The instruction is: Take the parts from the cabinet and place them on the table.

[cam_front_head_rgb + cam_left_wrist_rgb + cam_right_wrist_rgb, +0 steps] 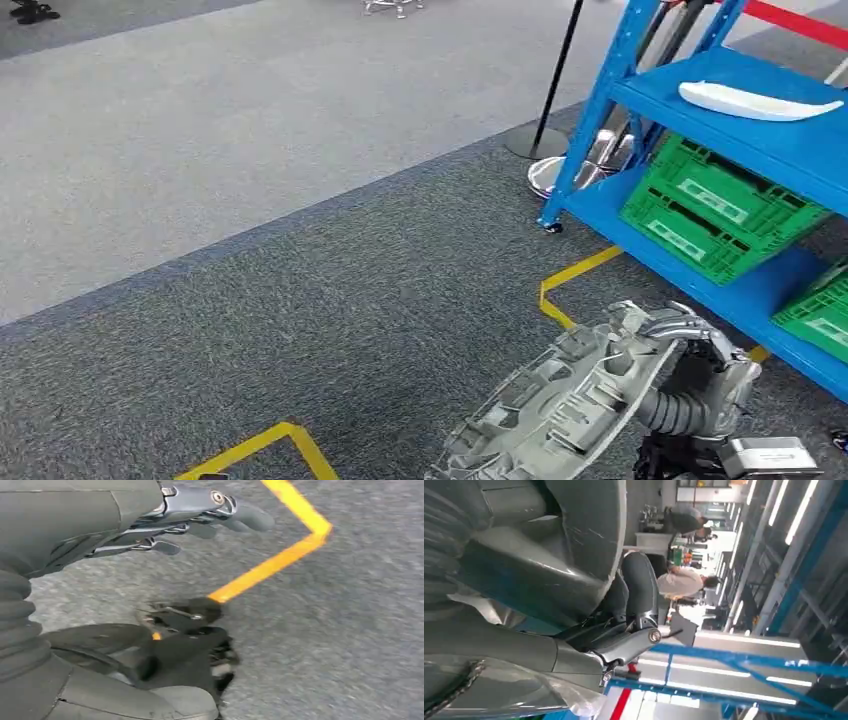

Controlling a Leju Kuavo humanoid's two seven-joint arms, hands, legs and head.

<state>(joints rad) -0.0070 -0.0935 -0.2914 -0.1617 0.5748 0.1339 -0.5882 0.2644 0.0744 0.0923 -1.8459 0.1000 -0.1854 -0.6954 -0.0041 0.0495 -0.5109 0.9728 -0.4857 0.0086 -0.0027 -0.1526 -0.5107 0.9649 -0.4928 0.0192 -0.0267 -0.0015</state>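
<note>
Below the L hand (pixel 200 517), w/ fingers apart & nothing held, lies grey carpet w/ yellow tape (pixel 280 555). R hand (pixel 700 370) grips the grey cast part (pixel 560 400), fingers wrapped over its rim; blue cabinet (pixel 745 130) stands just beyond, holding green crates (pixel 715 205).

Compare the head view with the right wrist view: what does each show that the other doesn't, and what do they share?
Head view only: grey carpet with yellow tape, the blue rack's shelves holding green crates and a white part, a black stanchion.

Right wrist view only: people standing in the background, ceiling lights.

Both: the right robot hand holding the grey metal part, and the blue rack.
</note>
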